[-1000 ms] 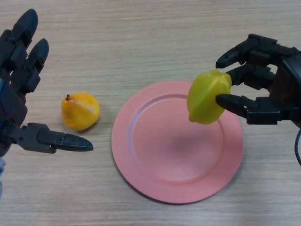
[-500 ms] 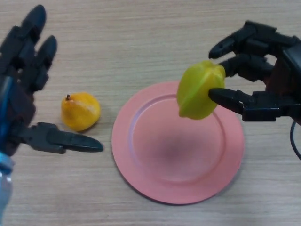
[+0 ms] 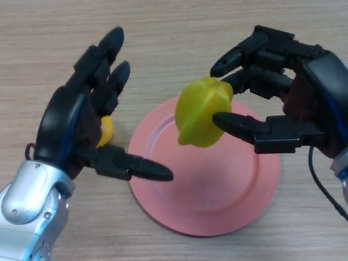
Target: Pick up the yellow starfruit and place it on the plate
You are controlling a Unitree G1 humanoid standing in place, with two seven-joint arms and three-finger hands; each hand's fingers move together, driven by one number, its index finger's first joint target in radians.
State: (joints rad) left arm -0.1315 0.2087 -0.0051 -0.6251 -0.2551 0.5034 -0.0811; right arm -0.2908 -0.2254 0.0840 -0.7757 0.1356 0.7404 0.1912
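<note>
Head view: right hand (image 3: 304,109) pinches starfruit (image 3: 203,111).

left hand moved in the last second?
Yes. The left hand has swung right toward the pink plate; its thumb now overlaps the plate's left rim, and the hand hides most of the orange fruit, which it earlier sat left of.

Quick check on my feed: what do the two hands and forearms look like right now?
Both hands are black, with thick segmented fingers tapering to blunt tips and a long pointed thumb. The left hand joins a rounded silver wrist casing with a small screw. The right hand has a glossy black back; a blue strip and a silver edge show at its wrist.
</note>
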